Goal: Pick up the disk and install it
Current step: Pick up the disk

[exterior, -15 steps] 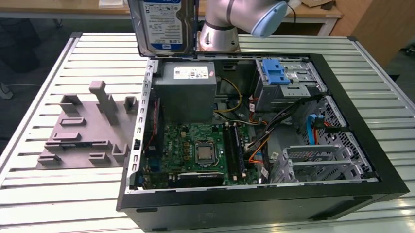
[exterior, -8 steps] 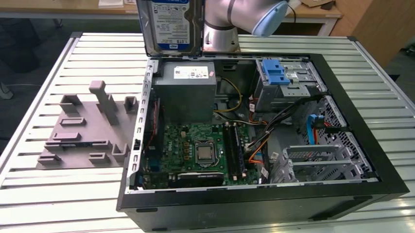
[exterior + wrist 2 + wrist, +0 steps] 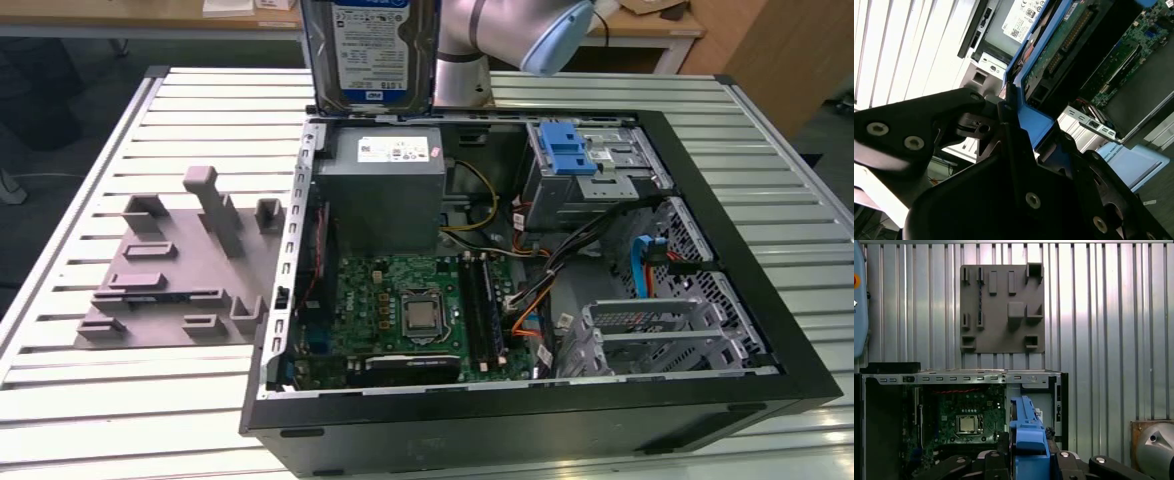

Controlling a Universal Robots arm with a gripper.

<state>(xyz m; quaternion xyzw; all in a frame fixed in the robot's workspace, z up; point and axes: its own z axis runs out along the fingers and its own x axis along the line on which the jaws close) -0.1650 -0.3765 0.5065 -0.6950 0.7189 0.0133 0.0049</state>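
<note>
The disk (image 3: 370, 48) hangs upright above the back edge of the open computer case (image 3: 747, 330), its white-and-blue label facing the exterior view. In the second wrist view my gripper (image 3: 1015, 125) is shut on the disk's blue caddy (image 3: 1036, 127), and the drive's green circuit-board side (image 3: 1074, 42) extends away from the black fingers. In the first wrist view the caddy's blue edge (image 3: 1026, 432) rises from between the fingers of the gripper (image 3: 1029, 459), with the case below it. The arm (image 3: 501, 40) stands just to the exterior view's right of the disk.
Inside the case are a grey power-supply box (image 3: 380, 190), a green motherboard (image 3: 400, 310), cables, and a silver drive cage with a blue latch (image 3: 577, 160). A grey fixture plate (image 3: 174, 265) with upright pegs lies on the slatted table (image 3: 80, 400) at the exterior view's left.
</note>
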